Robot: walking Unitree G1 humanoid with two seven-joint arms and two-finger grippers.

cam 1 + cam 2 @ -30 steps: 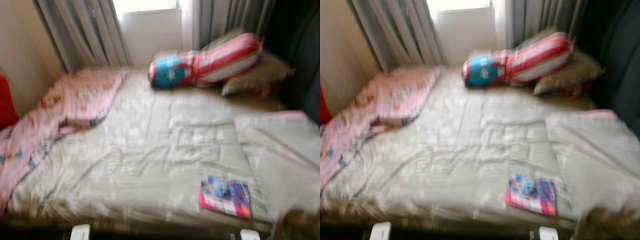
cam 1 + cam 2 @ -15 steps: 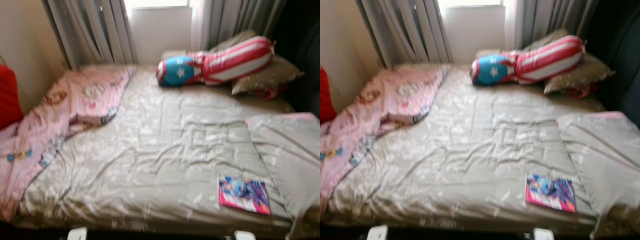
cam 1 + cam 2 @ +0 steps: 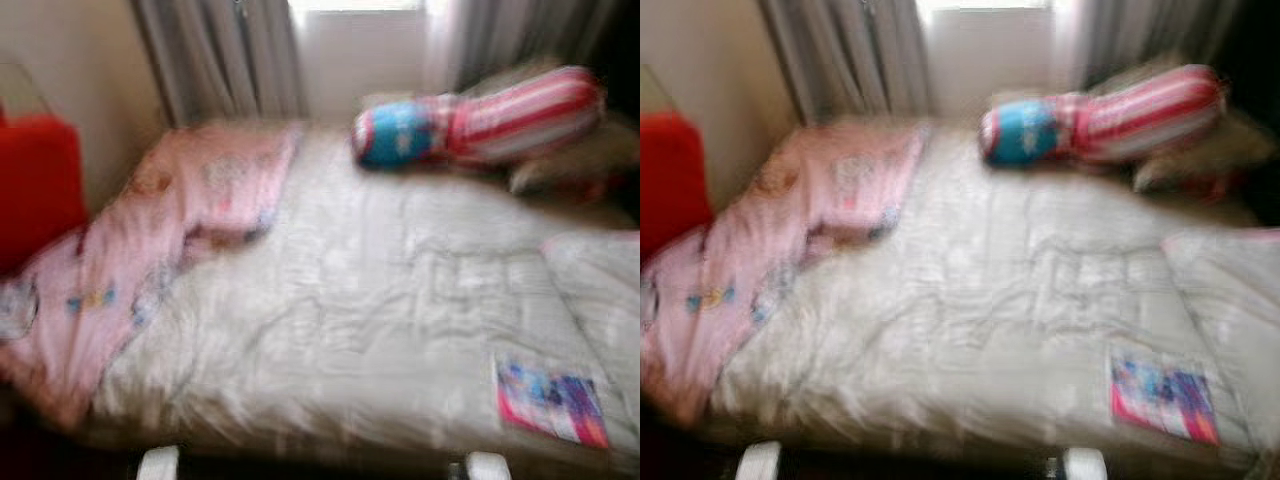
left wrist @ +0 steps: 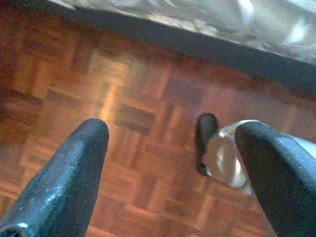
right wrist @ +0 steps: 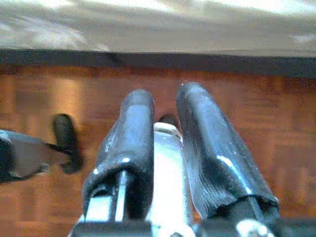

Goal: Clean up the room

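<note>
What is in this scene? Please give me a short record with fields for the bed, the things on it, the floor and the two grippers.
bed: grey quilt, rumpled
near right corner: colourful book, flat
left side: pink blanket, bunched
far end: red-striped bolster with blue end
floor: wood parquet
left gripper: open, over floor
right gripper: fingers close together, high over floor
image: blurred

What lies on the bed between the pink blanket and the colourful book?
Only bare, wrinkled beige bedcover lies between the pink blanket and the book, as the eye views show.
</note>
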